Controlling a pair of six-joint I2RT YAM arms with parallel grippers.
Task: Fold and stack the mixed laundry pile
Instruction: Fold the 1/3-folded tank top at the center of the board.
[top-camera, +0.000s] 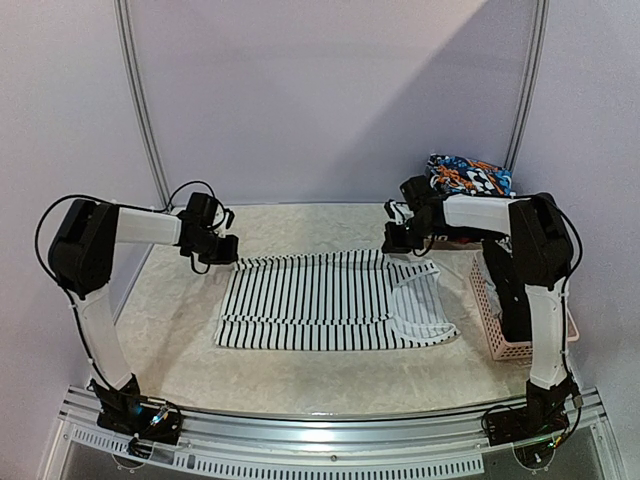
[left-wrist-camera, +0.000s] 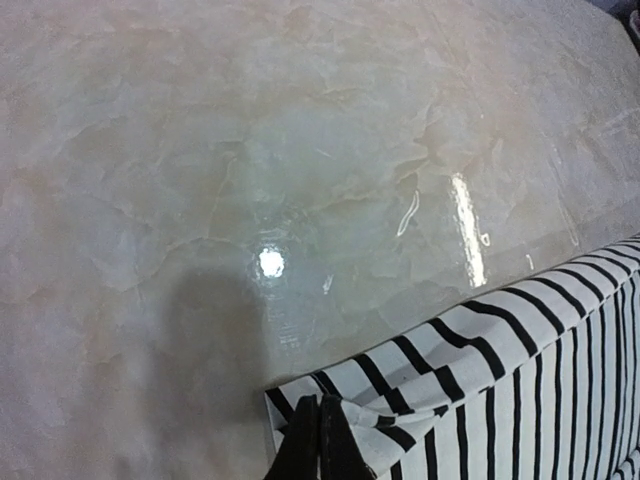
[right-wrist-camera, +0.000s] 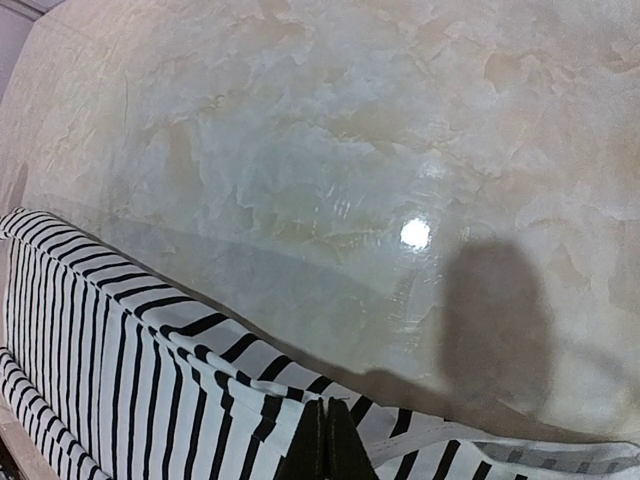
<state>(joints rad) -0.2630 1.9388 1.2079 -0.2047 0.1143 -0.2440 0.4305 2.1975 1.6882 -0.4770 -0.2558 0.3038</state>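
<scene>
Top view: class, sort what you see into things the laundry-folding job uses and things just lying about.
Job: striped shirt, gripped by left claw and right claw; patterned clothes piled at far right; pink basket of laundry.
Lying about: table.

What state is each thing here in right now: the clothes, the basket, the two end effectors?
striped garment: spread flat on the table, far edge pinched near both ends.
left end effector: shut on the striped garment's far left corner.
right end effector: shut on its far edge, a little left of the far right corner.
pink basket: upright at the table's right edge.
colourful garment: folded, on the stack, by the basket's far end.
</scene>
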